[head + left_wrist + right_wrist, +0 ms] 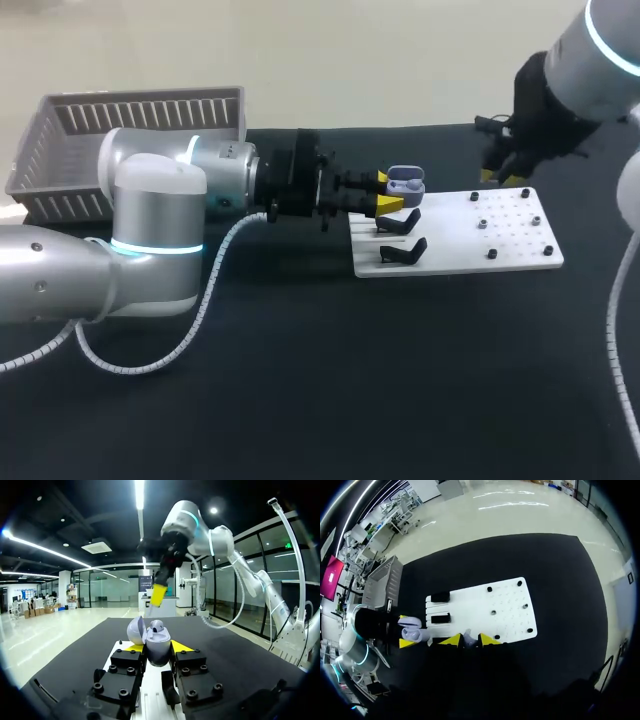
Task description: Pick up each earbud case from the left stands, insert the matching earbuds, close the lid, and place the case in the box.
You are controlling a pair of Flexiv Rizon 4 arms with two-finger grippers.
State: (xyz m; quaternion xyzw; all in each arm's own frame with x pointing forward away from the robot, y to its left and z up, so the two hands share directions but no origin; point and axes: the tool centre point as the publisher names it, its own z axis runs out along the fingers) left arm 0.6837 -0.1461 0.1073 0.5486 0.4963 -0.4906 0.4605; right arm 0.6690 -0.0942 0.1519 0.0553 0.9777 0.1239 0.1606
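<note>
Over the black table [300,380], left gripper [388,193] clamps the open earbud case [158,650] — right gripper [469,641] pinches an earbud [468,636].

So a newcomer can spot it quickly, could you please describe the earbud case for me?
Look at the white board on the black table. At its left end, next to two empty black stands, the left claw holds the earbud case. It alone is pale and rounded, with its lid flipped open.
</note>
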